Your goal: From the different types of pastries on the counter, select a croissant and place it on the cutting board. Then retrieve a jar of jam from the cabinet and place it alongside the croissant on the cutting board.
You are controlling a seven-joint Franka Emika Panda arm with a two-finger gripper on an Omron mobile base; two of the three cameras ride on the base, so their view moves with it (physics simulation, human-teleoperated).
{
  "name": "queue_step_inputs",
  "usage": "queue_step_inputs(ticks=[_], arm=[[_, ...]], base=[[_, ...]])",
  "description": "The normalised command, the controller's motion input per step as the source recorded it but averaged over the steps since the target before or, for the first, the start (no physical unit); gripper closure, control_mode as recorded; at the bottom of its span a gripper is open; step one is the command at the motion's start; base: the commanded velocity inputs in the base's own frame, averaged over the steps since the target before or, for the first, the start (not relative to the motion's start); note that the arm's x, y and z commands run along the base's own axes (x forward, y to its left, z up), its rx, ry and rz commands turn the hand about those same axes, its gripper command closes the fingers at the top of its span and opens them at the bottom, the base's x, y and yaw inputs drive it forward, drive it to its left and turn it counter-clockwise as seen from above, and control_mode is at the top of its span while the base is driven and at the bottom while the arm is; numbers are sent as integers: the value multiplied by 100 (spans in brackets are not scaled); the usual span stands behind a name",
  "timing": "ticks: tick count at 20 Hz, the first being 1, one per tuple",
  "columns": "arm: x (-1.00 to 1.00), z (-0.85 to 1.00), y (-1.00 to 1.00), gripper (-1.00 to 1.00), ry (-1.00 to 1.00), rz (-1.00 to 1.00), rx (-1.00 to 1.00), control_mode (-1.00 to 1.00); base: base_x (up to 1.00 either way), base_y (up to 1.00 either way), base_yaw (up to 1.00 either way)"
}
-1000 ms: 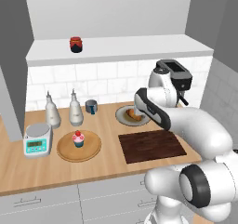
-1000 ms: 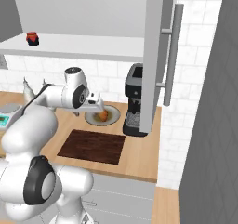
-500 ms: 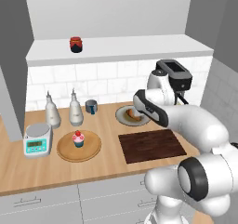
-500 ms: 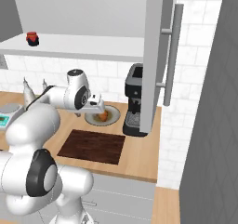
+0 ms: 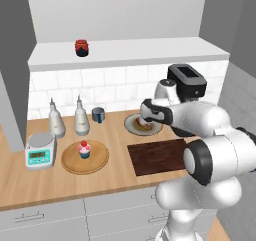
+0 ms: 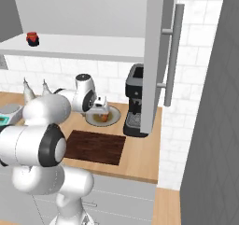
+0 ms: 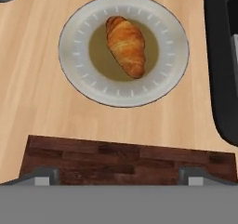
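The golden-brown croissant (image 7: 125,45) lies on a round grey plate (image 7: 79,74) at the back of the counter (image 5: 115,177). My gripper (image 7: 118,175) hovers over the plate's near edge, open, fingertips (image 7: 41,174) wide apart with nothing between them. In the left base view the gripper (image 5: 147,117) hides part of the croissant (image 5: 145,127); from the right the croissant (image 6: 104,118) sits just under the gripper (image 6: 101,108). The dark cutting board (image 5: 160,156) (image 6: 95,147) (image 7: 125,160) lies bare in front of the plate. The red-lidded jar of jam (image 5: 81,47) (image 6: 31,38) stands on the cabinet shelf (image 5: 150,50).
A pink-frosted cupcake (image 5: 84,149) sits on a round light-wood board (image 5: 67,162). Beside it stand a scale (image 5: 40,150), two bottles (image 5: 56,120) and a blue-grey mug (image 5: 98,115). A black coffee machine (image 5: 189,82) (image 6: 135,102) rises right of the plate. An open cabinet door (image 6: 156,56) hangs nearby.
The arm has folded nearer to the base and the hand has eased slightly left and down over the plate. The gripper stays open; the croissant has not moved.
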Motion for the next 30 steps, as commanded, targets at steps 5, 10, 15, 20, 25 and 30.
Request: queue_step_inputs(ticks=[5, 10, 15, 20, 25, 30], arm=[[52, -7, 0, -100, 0, 0, 0, -100], [51, -38, 3, -100, 0, 0, 0, -100], [63, -50, 5, -100, 0, 0, 0, -100], [61, -28, 0, -100, 0, 0, 0, -100], [56, -30, 0, -100, 0, 0, 0, -100], [50, -44, 0, -100, 0, 0, 0, -100]], base=[[0, 0, 0], [0, 0, 0], [0, 0, 0], [0, 0, 0], [0, 0, 0], [0, 0, 0]])
